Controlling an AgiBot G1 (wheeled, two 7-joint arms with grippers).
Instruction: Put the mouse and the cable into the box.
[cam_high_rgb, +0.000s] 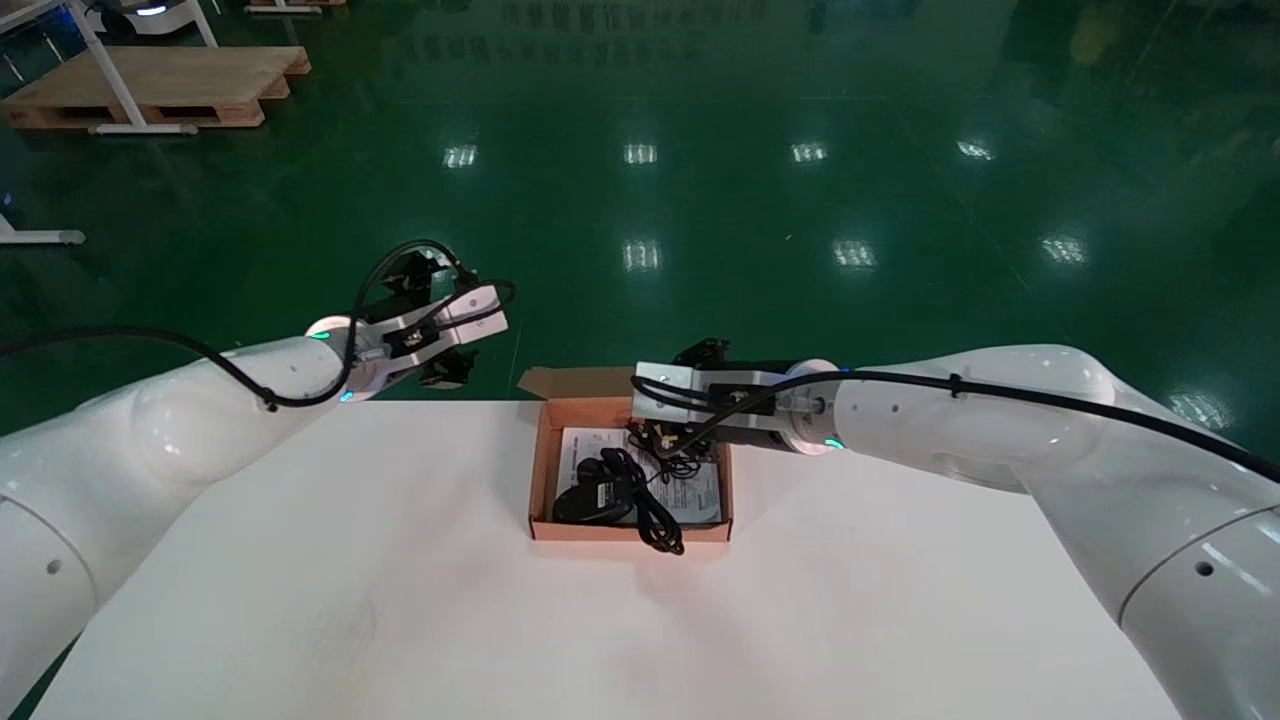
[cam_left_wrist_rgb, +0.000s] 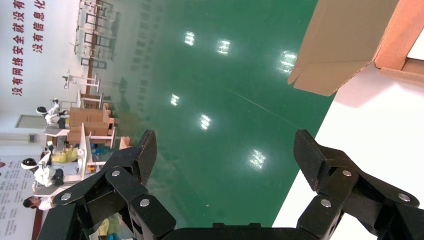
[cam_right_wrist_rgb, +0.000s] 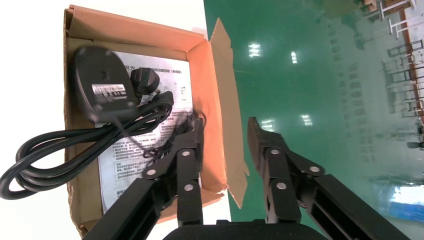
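Currently mouse (cam_high_rgb: 590, 497) lies label-up in box (cam_high_rgb: 541, 470), long axis slanting near-left to far-right, cable (cam_high_rgb: 660, 525) loop spilling over near rim; R gripper (cam_right_wrist_rgb: 225, 134) spread above far rim, L gripper (cam_left_wrist_rgb: 225, 145) spread beyond table (cam_high_rgb: 400, 600) edge.

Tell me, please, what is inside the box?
The mouse and cable lie on a printed leaflet, one loop spilling out of the box. They cover the leaflet's middle; the right pincer hides the far corner.

Box (cam_high_rgb: 541, 470) at the middle of the table's (cam_high_rgb: 400, 600) far edge, mouse (cam_high_rgb: 590, 497) and cable (cam_high_rgb: 655, 520) inside on a leaflet (cam_high_rgb: 703, 492), cable loop overhanging the near wall.
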